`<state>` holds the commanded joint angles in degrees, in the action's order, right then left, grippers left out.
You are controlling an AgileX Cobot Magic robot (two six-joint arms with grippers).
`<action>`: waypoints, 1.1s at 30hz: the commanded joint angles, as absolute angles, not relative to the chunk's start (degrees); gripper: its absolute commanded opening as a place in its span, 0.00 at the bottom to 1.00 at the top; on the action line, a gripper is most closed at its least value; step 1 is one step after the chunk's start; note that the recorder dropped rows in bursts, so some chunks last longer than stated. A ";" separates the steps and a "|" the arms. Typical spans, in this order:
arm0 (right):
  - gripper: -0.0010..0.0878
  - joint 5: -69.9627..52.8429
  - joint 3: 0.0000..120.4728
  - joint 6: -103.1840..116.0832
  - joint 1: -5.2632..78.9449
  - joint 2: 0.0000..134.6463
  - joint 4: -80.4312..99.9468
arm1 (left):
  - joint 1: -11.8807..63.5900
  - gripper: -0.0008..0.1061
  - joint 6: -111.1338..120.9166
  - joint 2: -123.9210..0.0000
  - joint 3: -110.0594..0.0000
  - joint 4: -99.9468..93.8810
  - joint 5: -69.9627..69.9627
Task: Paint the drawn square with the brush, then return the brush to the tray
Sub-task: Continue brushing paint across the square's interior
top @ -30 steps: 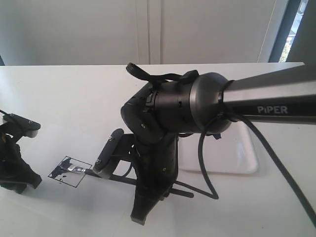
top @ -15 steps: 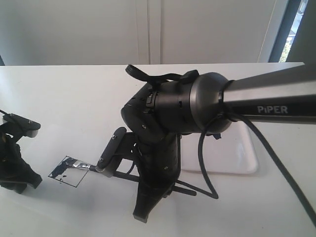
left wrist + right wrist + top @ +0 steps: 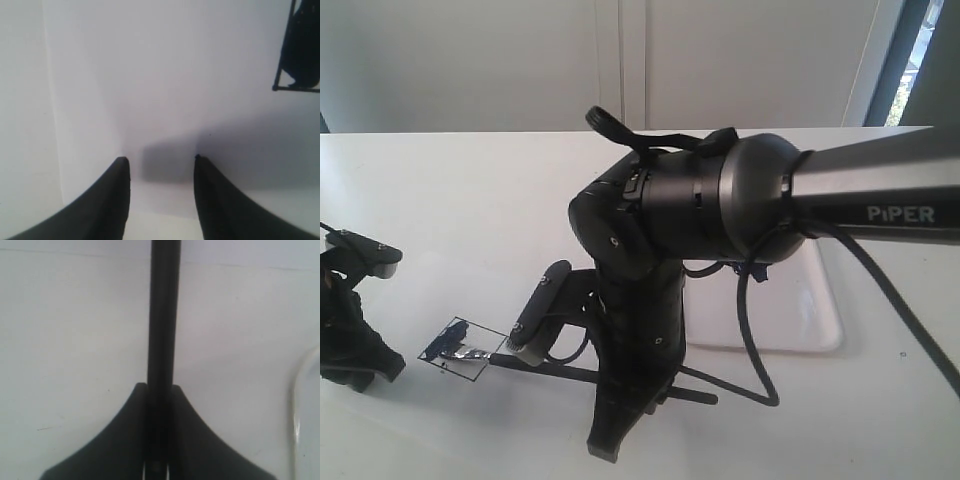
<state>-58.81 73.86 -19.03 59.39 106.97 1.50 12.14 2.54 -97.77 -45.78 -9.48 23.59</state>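
Note:
The drawn square (image 3: 460,350) lies on the white surface at the front left, its inside partly smeared dark; one painted corner (image 3: 300,55) also shows in the left wrist view. My right gripper (image 3: 612,410) points down, shut on the brush (image 3: 560,370), whose black handle lies nearly level. The silver ferrule and bristles reach the square's right side. In the right wrist view the handle (image 3: 162,315) runs straight out from between the closed right gripper (image 3: 159,387). My left gripper (image 3: 350,340) rests left of the square; the left gripper (image 3: 160,160) is open and empty. The tray (image 3: 800,315) sits behind the right arm, mostly hidden.
A black cable (image 3: 760,370) loops down from the right arm to the table beside the tray. A pale curved rim (image 3: 296,405) shows near the right gripper. The table's far edge meets a white wall; a paper edge (image 3: 47,100) runs past the left gripper.
The right arm shifted slightly right and the brush tip dropped toward the near side of the square, leaving more dark smear inside. The left arm has not moved.

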 joint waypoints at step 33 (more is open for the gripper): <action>0.01 -57.98 73.86 -10.47 59.39 106.97 9.77 | 12.14 0.45 2.64 -97.77 -45.78 -9.48 23.49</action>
<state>-57.98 73.86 -10.47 59.39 106.97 9.77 12.14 2.64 -97.77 -45.78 -9.48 23.49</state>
